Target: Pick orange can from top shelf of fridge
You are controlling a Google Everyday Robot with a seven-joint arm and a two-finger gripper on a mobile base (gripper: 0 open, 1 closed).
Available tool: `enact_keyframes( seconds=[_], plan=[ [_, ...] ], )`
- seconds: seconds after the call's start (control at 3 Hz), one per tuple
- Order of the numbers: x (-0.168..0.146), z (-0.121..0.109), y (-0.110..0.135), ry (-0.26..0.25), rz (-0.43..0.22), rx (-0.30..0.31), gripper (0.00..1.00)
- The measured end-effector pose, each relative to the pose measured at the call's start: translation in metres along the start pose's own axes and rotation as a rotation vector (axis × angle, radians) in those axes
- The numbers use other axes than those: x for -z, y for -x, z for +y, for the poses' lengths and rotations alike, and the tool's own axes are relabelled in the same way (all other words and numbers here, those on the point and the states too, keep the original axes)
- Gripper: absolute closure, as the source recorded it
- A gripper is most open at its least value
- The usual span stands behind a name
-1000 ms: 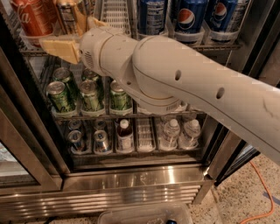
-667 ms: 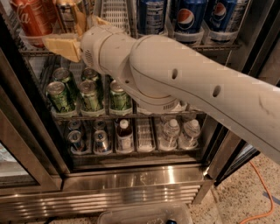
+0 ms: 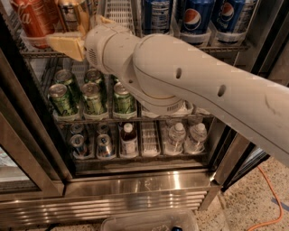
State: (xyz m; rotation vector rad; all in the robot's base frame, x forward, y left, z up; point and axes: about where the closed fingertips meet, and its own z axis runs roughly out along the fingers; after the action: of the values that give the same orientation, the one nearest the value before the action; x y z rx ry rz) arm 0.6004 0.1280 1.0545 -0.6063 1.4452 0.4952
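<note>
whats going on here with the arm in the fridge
A robot arm is reaching into the fridge for the orange can. Its end effector is at the left end of the top shelf, right at that can, beside a red-orange can. It does not have a grip yet. The blue Pepsi cans and green cans stand in their rows.

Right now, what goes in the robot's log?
gripper: at orange can, top shelf | orange can: upright | fridge: open
</note>
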Motion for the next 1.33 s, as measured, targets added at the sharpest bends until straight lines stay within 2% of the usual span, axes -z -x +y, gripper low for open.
enact_keyframes(
  seconds=[1.33],
  plan=[
    [-0.012, -0.006, 0.004, -0.032, -0.016, -0.014, 0.2]
  ],
)
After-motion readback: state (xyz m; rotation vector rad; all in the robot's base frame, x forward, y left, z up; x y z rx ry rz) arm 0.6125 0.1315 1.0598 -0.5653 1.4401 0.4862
